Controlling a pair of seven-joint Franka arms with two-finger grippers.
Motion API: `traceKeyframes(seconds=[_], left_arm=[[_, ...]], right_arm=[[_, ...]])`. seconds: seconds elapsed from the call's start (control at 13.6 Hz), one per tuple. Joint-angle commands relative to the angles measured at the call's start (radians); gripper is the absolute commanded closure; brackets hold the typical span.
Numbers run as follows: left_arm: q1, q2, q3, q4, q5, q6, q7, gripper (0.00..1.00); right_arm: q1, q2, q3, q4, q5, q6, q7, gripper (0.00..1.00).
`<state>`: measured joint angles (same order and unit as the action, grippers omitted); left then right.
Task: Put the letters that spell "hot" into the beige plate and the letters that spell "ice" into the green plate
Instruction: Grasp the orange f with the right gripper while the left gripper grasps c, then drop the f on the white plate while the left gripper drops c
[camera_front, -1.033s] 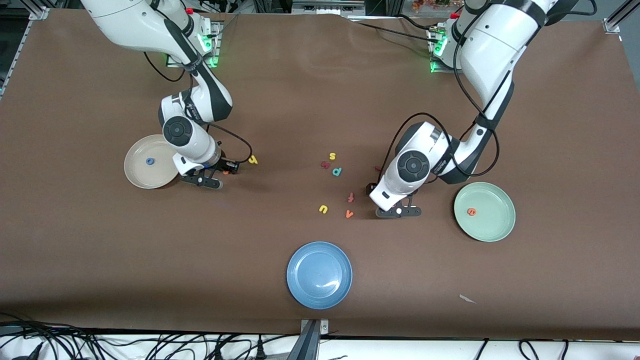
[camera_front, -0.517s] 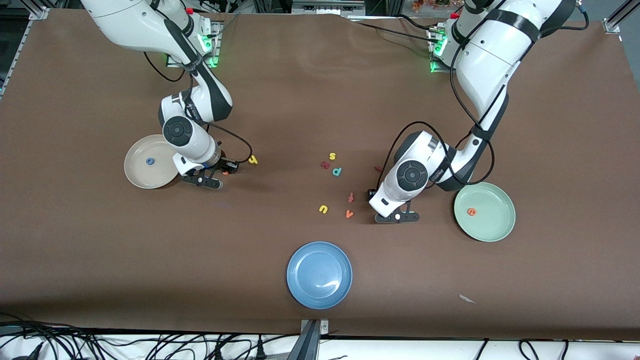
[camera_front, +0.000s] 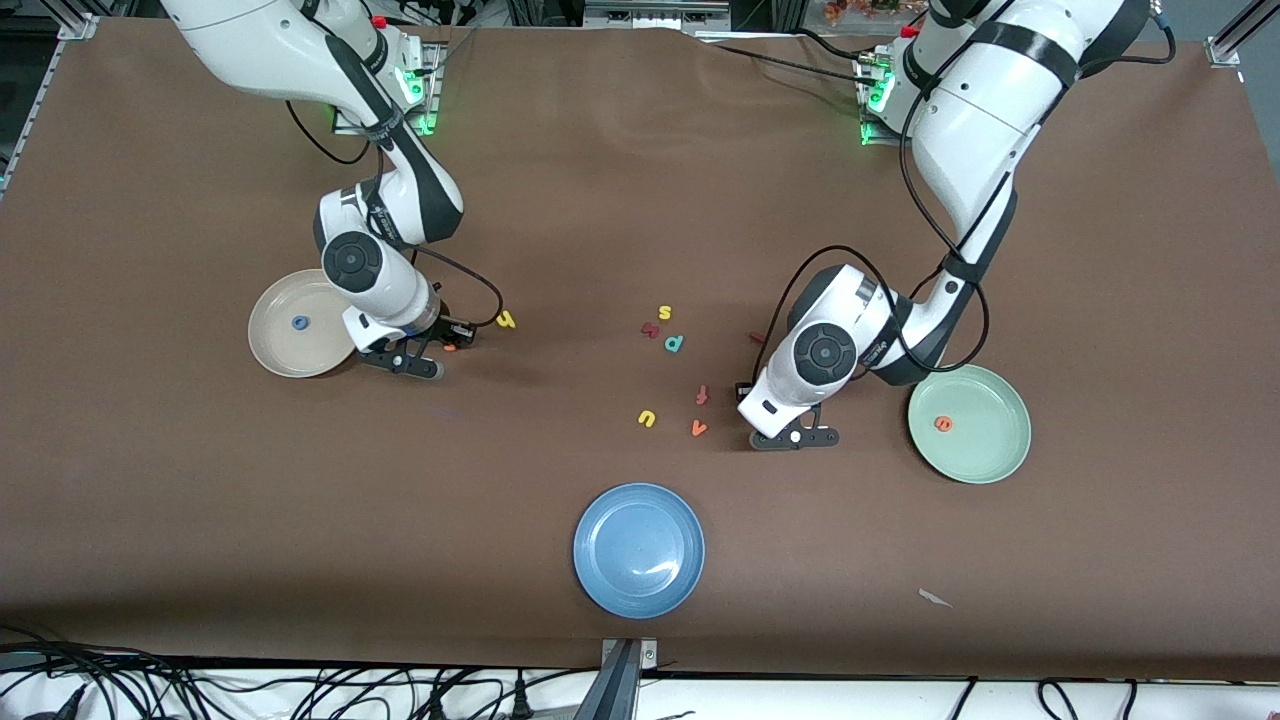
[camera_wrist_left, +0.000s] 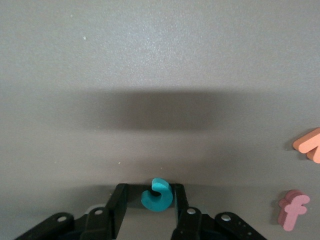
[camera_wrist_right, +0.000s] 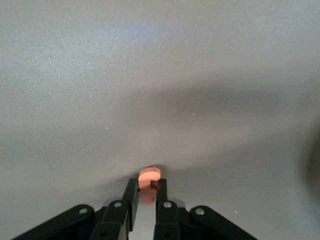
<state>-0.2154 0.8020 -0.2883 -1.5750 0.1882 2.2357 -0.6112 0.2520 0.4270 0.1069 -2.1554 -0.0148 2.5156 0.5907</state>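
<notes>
A brown table covering (camera_front: 600, 200) is carrying everything. Nearest the front camera, a blue plate (camera_front: 639, 550) is lying bare. Farther up, the left gripper (camera_wrist_left: 150, 199) is standing low between the loose letters and the green plate (camera_front: 985, 452), its fingers narrowing around the teal c (camera_wrist_left: 157, 194). The orange e (camera_front: 942, 423) is sitting in that plate. The right gripper (camera_wrist_right: 145, 191) is pinching the orange t (camera_wrist_right: 148, 177) beside the beige plate (camera_front: 275, 350), which is holding the blue o (camera_front: 299, 322).
</notes>
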Motion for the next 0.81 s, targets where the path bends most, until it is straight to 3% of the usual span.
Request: traceKeyframes(seconds=[0.0, 0.37, 0.74], left_arm=[[-0.019, 0.026, 0.003, 0.042, -0.015, -0.005, -0.004, 0.6], [-0.021, 0.033, 0.004, 0.05, -0.012, 0.002, -0.016, 0.72], [-0.021, 0.037, 0.005, 0.05, -0.007, 0.012, -0.012, 0.81]], right_arm=[[0.001, -0.079, -0.036, 0.003, -0.01, -0.115, 0.0, 1.0], [0.001, -0.148, -0.186, -0.006, -0.01, -0.3, -0.23, 1.0], [0.001, -0.142, -0.355, -0.043, -0.01, -0.331, -0.486, 1.0]])
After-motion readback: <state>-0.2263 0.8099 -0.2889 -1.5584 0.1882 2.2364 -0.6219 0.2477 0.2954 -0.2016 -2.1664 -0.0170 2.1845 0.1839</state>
